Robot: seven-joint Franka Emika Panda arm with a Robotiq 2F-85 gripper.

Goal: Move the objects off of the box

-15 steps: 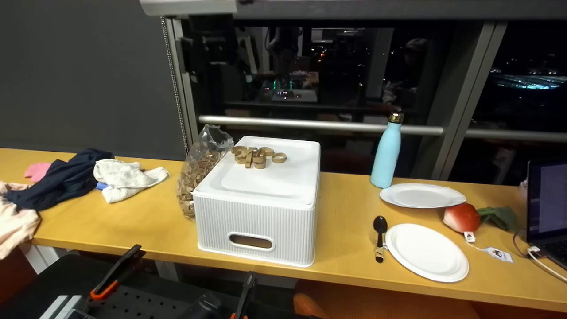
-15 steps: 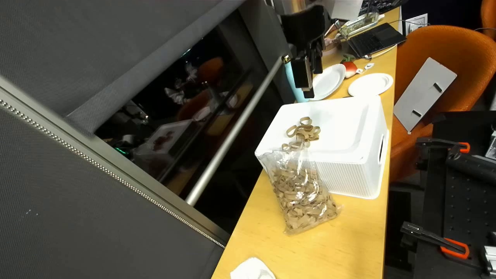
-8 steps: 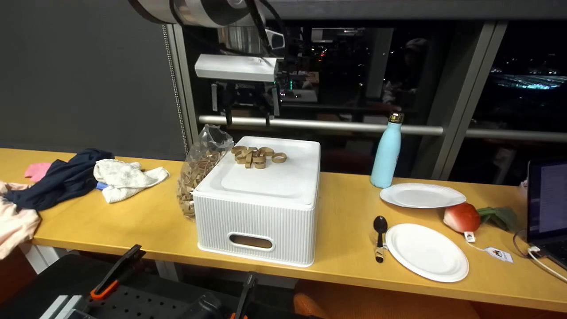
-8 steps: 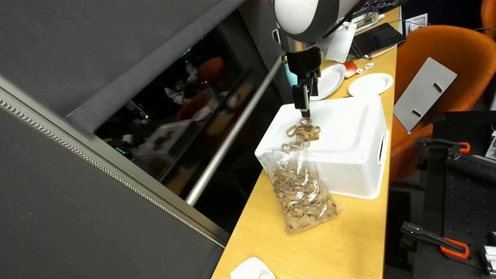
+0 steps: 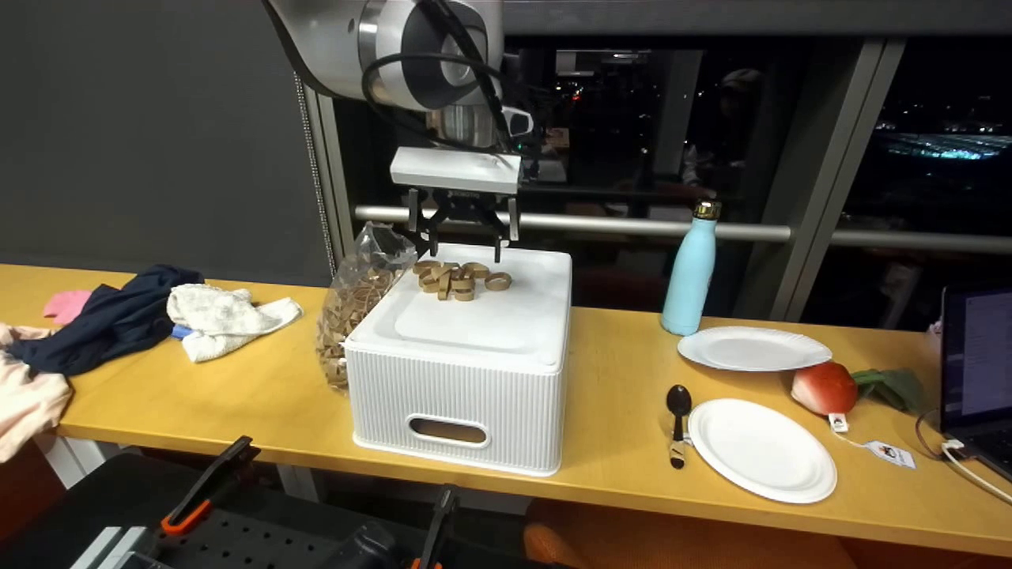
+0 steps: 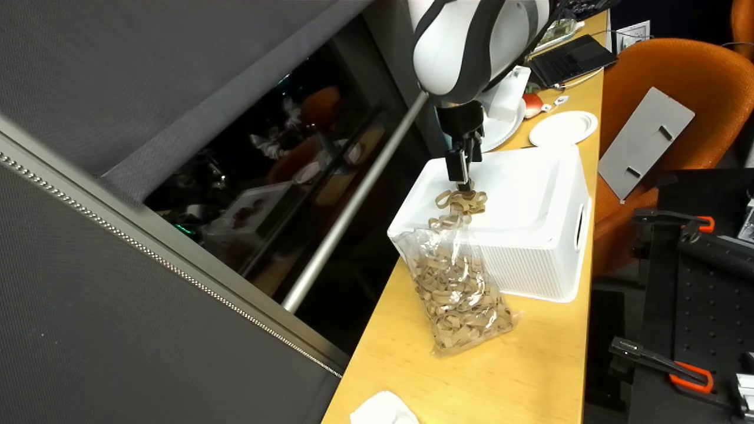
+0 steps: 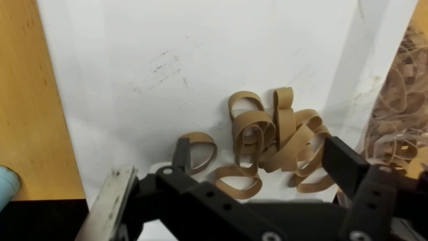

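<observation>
Tan bands [image 7: 289,149] are sitting, mostly heaped, on the box [image 5: 458,387] — prob. light, soft & springy, so you're wanting to pinch the thick of the tangle, low down. Your gripper [image 5: 466,254] is hovering above — jaws apart, w/ nothing held.

Jaws spread wide, my claw [image 5: 465,254] hangs over rubber bands [image 5: 449,280] crowding one end of the white ribbed box [image 5: 458,395]; the rest of its lid [image 5: 474,328] offers passage. In an exterior view, a metal rail [image 5: 585,223] runs behind, a plastic bag [image 5: 348,324] blocks one flank, and opposite it bench [image 5: 617,379] lies free to a black spoon [image 5: 677,423].
</observation>
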